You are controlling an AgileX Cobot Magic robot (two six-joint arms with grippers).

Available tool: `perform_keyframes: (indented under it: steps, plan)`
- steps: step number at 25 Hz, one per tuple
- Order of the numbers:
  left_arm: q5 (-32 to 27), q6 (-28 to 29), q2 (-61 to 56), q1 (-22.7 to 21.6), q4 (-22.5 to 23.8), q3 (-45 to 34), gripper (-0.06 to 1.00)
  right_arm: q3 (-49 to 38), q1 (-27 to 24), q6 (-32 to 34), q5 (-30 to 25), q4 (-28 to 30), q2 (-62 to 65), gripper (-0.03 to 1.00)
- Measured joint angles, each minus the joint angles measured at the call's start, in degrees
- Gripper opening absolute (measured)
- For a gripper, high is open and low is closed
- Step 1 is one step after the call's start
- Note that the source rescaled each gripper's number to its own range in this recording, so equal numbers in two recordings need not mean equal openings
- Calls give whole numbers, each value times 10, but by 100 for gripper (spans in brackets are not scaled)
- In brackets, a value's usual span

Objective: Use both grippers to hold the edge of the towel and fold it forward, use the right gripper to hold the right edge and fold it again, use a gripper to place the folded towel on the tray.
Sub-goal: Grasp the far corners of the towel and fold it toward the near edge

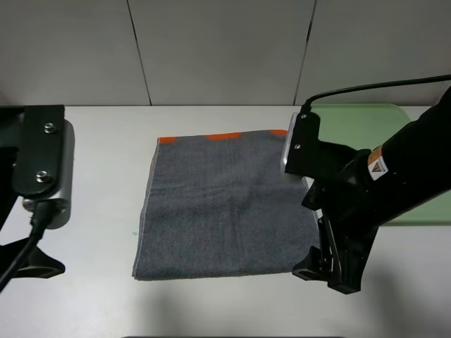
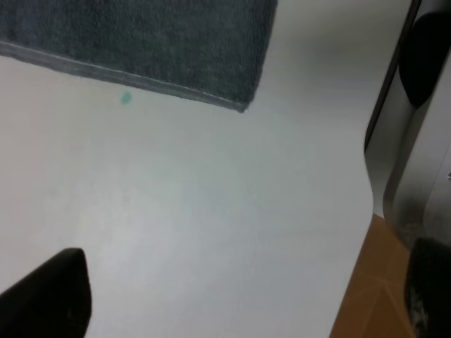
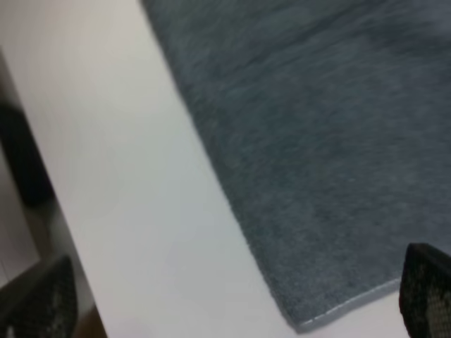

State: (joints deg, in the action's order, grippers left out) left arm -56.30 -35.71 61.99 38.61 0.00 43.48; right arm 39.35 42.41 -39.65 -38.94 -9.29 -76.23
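- From the high camera: the towel lies flat and unfolded in the middle of the white table, dark grey side up, with an orange band peeking out along its far side.
- The light green tray sits at the far right of the table, apart from the towel and partly hidden behind the right arm.
- The right gripper hangs well above the table, just off the towel's near right corner. It does not touch the cloth.
- The left arm, with its silver-grey plate, stands well to the left of the towel, clear of it.
- From the left wrist: the left gripper has its two dark fingers spread wide – only bare table lies between them, and it holds nothing.
- A corner of the towel shows ahead of it, its hemmed edge a pale line, with a small teal speck on the table just beside that edge.
- From the right wrist: the jaws stand fully apart, one black fingertip over the table and the other over the grey terry – the towel's corner sits in the gap, not pinched.
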Motion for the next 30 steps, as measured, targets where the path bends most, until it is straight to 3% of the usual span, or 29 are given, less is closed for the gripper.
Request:
perform_keyframes:
  steps: [11, 30]
  plan:
    - [42, -60, 94, 0, -38, 0, 88, 0, 27, -3, 41, 78, -106, 100]
    - [56, -82, 129, 0, -44, 0, 88, 1, 27, -3, 107, 182, -236, 100]
